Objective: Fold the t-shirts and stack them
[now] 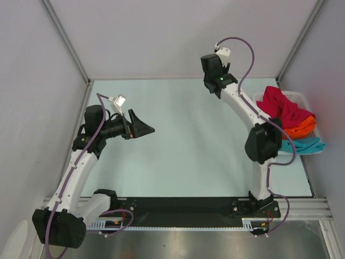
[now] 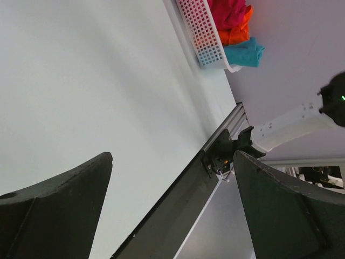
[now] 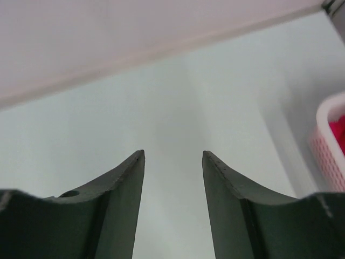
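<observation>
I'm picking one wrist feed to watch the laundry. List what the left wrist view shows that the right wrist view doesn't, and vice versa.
Left wrist only: the orange t-shirt in the white basket, the teal t-shirt hanging over its rim, the black rail, part of the right arm. Right wrist only: a long bare seam where wall meets table. Both: the basket, the red t-shirt, and their own open, empty tools, the left tool and the right tool.
</observation>
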Controlling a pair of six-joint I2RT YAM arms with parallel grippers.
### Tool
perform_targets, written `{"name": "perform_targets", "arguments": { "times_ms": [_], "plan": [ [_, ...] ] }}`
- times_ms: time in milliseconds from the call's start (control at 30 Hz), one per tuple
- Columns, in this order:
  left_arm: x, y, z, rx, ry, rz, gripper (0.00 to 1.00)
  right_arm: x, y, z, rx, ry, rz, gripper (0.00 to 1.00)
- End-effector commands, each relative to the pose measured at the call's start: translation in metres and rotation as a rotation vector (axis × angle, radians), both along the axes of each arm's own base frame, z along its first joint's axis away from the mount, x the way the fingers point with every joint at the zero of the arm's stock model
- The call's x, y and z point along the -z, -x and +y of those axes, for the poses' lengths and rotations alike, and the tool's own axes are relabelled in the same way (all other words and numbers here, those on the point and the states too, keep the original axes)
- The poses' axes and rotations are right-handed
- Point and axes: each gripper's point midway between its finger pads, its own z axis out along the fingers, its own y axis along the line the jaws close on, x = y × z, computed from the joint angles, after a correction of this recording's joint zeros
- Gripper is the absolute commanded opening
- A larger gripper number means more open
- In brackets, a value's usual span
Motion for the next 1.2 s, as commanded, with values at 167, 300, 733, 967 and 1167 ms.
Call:
{"name": "perform_targets", "arguments": {
  "times_ms": [167, 300, 733, 967, 1167],
  "plan": [
    [-0.048, -0.057, 0.002, -0.061, -0.002, -0.088, 1.00, 0.010, 0.178, -0.001, -0.020, -0.206, 0.072, 0.52],
    [-0.053, -0.095, 0.002, -0.119, 0.014, -0.052, 1.00, 0.022, 0.223, -0.030, 0.060, -0.207, 0.112, 0.52],
    [-0.042, -0.112, -0.003, -0.161, 0.076, -0.019, 1.00, 0.041, 0.288, -0.060, 0.008, -0.227, 0.135, 0.52],
    [-0.089, -0.076, 0.007, -0.191, 0.060, -0.140, 1.00, 0.030, 0.300, -0.039, -0.049, -0.272, 0.159, 0.51],
    [-0.105, -0.058, 0.006, -0.175, 0.081, -0.180, 1.00, 0.041, 0.329, -0.037, -0.054, -0.310, 0.167, 0.52]
  ]
}}
